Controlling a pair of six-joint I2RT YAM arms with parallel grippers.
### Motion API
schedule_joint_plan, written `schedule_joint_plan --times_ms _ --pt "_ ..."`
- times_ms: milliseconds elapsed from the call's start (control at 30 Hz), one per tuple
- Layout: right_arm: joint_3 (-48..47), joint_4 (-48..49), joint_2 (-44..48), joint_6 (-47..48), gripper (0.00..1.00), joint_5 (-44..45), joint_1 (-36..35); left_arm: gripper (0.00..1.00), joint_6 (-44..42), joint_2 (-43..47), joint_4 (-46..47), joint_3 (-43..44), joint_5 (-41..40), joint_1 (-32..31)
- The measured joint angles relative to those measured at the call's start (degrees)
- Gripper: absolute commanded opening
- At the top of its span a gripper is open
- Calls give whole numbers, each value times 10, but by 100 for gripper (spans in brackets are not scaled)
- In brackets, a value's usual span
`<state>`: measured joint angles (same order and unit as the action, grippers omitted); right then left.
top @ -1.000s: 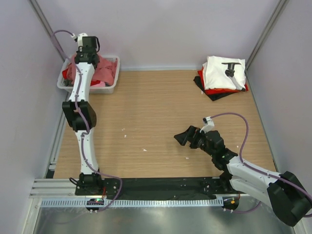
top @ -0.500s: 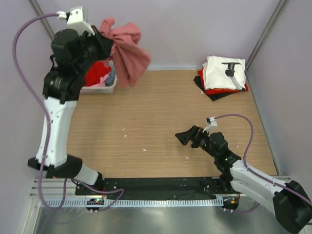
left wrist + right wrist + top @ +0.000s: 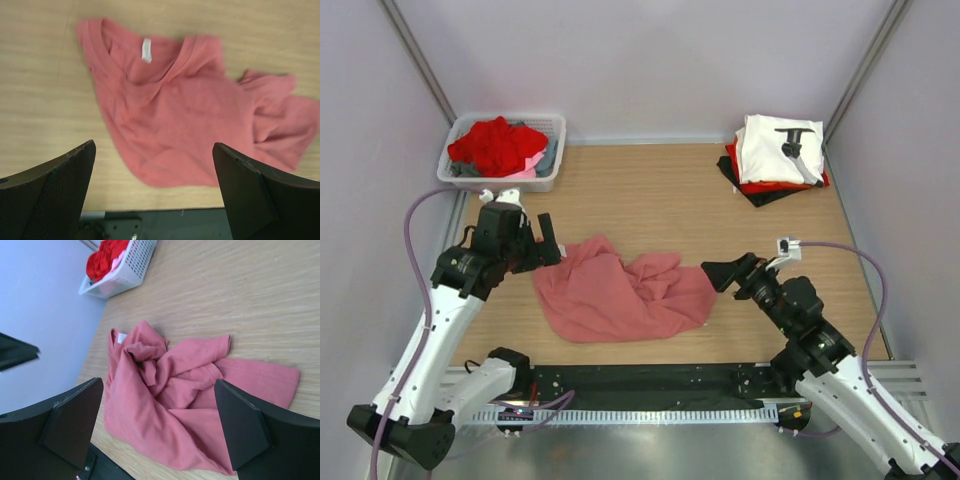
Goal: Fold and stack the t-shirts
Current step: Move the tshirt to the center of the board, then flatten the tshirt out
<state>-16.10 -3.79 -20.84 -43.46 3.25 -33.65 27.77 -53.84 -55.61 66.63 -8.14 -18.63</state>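
Note:
A large salmon-pink t-shirt (image 3: 620, 290) lies crumpled on the wooden table near the front, its collar and white label facing up (image 3: 146, 50). My left gripper (image 3: 552, 240) hovers open just left of the shirt's collar end, holding nothing. At the shirt's right edge my right gripper (image 3: 712, 277) also stands open and empty, looking across the bunched folds (image 3: 190, 385). A folded stack sits at the back right: a white t-shirt with black print (image 3: 775, 148) on a red one (image 3: 760, 186) and a black one (image 3: 750, 192).
A white plastic basket (image 3: 502, 178) at the back left holds a red t-shirt (image 3: 495, 143) and grey cloth (image 3: 548, 158). Pale walls and metal frame posts close in the table on three sides. A black base strip (image 3: 650, 380) runs along the near edge.
The left arm lifted the salmon-pink shirt out of the basket, swung it to the table's front middle and let it go, opening its gripper. The right gripper shifted slightly right.

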Motion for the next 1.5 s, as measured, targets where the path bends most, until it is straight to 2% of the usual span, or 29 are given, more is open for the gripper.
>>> schedule_joint_plan --times_ms 167,233,267,367,467,567,700,867,933,1000,1033,1067,1133,1167,1233,1267,1300,1367,1400,1467,1500 --pt "-91 -88 -8 9 100 19 0 98 22 62 -24 -76 -7 0" --pt "-106 -109 -45 9 99 20 0 93 31 75 -17 -86 -2 0" --pt "-110 -119 -73 9 99 20 0 87 35 79 -13 -90 5 0" --pt "-112 -147 -160 6 98 25 -1 82 47 54 10 -102 29 0" --pt "-102 -159 -224 2 98 29 -2 84 53 -6 36 -101 34 -22" --pt "-86 -151 -243 -3 98 29 -4 90 53 -85 55 -82 25 -68" --pt "-86 -128 -294 -2 98 34 -5 95 48 -215 76 -6 -2 -120" --pt "-100 -143 -371 -2 98 49 -8 97 40 -381 99 93 -32 -143" --pt "-113 -152 -391 0 98 56 -8 93 34 -431 101 115 -44 -143" --pt "-125 -154 -408 2 97 60 -8 83 32 -468 102 127 -51 -143" --pt "-130 -152 -418 3 95 61 -8 68 31 -483 101 130 -54 -143" --pt "-134 -151 -426 5 94 61 -8 62 33 -494 102 131 -56 -143" --pt "-143 -147 -454 7 88 60 -9 49 30 -507 99 131 -58 -144" --pt "-146 -144 -469 9 85 59 -9 35 29 -510 99 131 -58 -144" --pt "-150 -140 -495 12 70 57 -9 19 28 -510 99 131 -58 -144" --pt "-156 -140 -505 13 64 60 -9 5 25 -510 100 131 -58 -144" --pt "-159 -133 -514 14 52 58 -9 0 25 -510 100 131 -59 -144" --pt "-165 -126 -527 14 38 57 -9 0 20 -509 99 130 -62 -144" --pt "-165 -123 -532 15 25 57 -9 0 19 -506 98 130 -65 -144" --pt "-165 -120 -539 15 15 56 -9 0 19 -498 96 130 -71 -144" --pt "-165 -117 -543 13 5 56 -9 0 19 -489 94 130 -76 -144"
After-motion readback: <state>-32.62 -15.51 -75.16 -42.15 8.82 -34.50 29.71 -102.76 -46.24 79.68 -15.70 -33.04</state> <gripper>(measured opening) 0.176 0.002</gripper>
